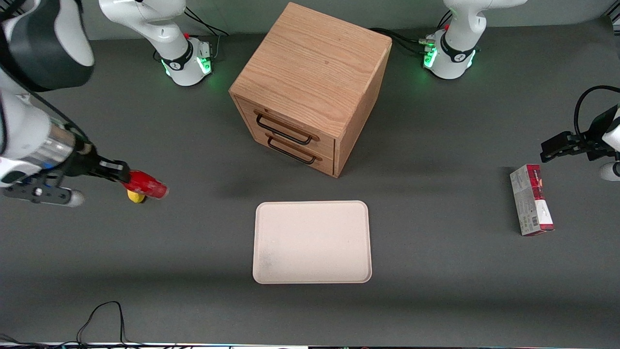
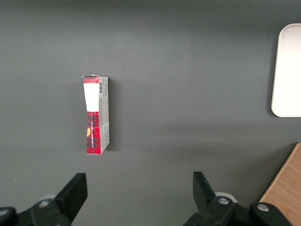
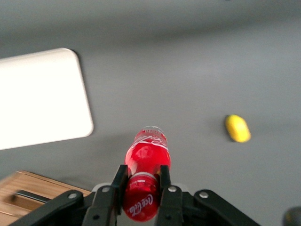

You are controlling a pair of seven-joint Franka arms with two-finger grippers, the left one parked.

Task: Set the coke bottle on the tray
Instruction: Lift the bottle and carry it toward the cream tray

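Observation:
My gripper [image 1: 121,175] hangs above the table toward the working arm's end, shut on the coke bottle [image 1: 147,184]. The small red bottle lies level in the air, its neck clamped between the two black fingers [image 3: 119,184] and its body [image 3: 147,149] pointing away from the wrist. The cream-white tray [image 1: 312,241] lies flat on the table in front of the wooden drawer cabinet, well apart from the bottle, and nothing rests on it. A corner of the tray [image 3: 42,99] shows in the right wrist view.
A yellow lemon-like object [image 1: 136,196] lies on the table well to one side of the held bottle. A wooden two-drawer cabinet [image 1: 310,85] stands farther from the camera than the tray. A red-and-grey carton [image 1: 531,206] lies toward the parked arm's end.

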